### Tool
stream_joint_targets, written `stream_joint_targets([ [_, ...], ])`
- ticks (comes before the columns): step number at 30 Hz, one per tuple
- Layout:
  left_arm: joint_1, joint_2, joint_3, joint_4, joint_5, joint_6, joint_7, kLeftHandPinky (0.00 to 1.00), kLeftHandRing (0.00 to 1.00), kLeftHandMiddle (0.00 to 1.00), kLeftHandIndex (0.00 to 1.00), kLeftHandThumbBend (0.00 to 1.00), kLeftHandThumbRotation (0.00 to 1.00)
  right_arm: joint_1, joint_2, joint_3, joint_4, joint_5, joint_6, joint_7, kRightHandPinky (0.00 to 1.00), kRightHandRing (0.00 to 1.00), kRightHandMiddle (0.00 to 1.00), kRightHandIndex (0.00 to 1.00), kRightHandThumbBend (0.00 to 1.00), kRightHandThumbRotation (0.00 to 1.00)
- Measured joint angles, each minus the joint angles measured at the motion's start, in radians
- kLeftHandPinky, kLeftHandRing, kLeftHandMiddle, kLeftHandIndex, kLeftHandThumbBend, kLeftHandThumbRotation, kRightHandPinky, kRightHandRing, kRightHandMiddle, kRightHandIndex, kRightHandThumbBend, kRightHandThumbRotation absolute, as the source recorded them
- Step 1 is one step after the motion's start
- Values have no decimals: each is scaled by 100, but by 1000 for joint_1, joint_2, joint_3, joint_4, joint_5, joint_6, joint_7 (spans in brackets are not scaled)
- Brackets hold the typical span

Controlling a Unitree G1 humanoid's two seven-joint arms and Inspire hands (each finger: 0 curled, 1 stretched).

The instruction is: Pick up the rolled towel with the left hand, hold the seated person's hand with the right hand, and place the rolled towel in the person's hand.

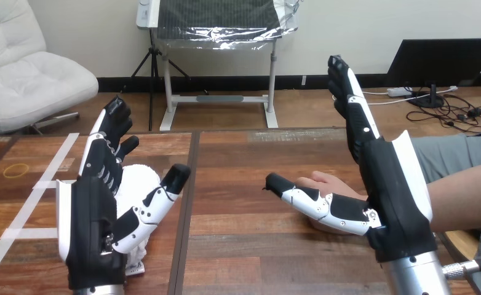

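Standing with straight, spread fingers: left hand (93,206) before rolled towel (137,180), right hand (393,190) over person's hand (328,182).

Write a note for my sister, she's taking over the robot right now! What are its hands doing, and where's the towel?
Left hand: open, in front of the rolled towel, not gripping it.
Right hand: open, fingers straight, thumb stretched over the person's hand, not curled round it.
Towel lies on the table; the person's hand rests on it at the right.
Done: nothing yet.
Left: grasp the towel, hold the person's hand, put the towel in it.
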Motion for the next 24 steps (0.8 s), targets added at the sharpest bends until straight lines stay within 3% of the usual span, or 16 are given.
stream_joint_targets([
  [6,1,1,9,0,80,1,50,88,91,91,89,82,31,5,-1,-1,0,-13,0,-10,100,100,100,100,75,0],
  [10,2,2,19,-6,172,32,106,88,92,93,91,86,38,6,-1,0,0,-17,0,-11,100,100,100,100,76,0],
  [17,4,4,40,-21,366,146,214,90,94,95,95,91,48,6,-1,0,0,-22,0,-11,100,100,100,100,76,0],
  [24,6,8,50,-51,563,308,313,91,97,98,99,95,59,6,-1,1,0,-26,0,-12,100,100,100,100,76,0],
])
